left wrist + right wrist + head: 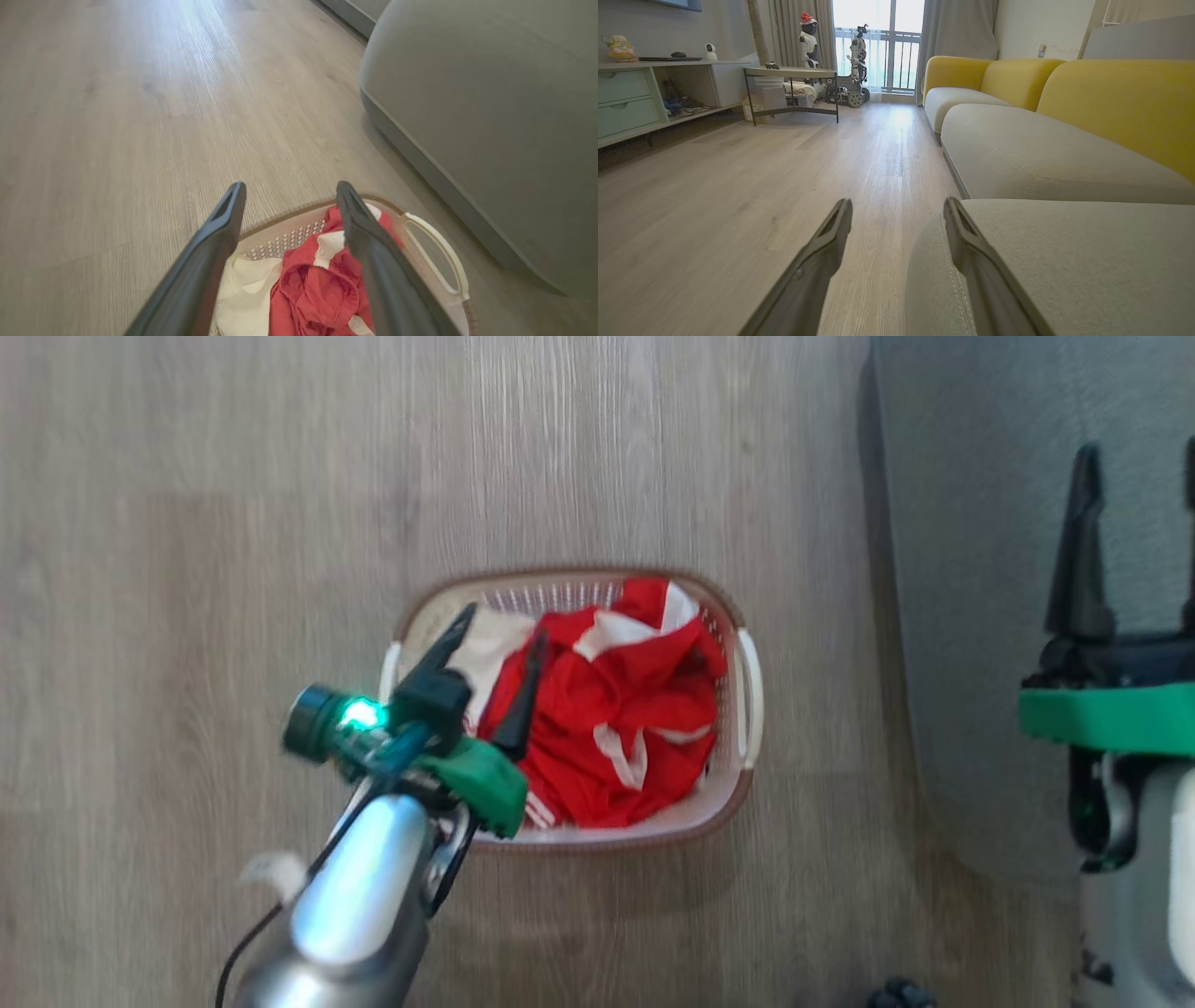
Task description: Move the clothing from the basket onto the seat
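Task not begun in effect: all the clothing [635, 719] lies heaped in the basket [653, 835], which stands on the floor [233, 523] just beside the seat [980, 569]; the visible part of the seat carries no garment, so every piece remains to be lifted and carried across. The left gripper [504, 627] hangs over the basket's left half, jaws spread wide and holding nothing, one finger above a whitish panel and the other above red cloth. The right gripper [897, 205] is likewise released and empty, poised over the seat's near edge. The clothing is thin, crumpled red fabric with white stripes and panels, likely limp and prone to trail. The basket is oval, white perforated plastic, with a brown woven-look rim and white loop handles. The seat is grey-green upholstery, round-edged, with a stitched seam.
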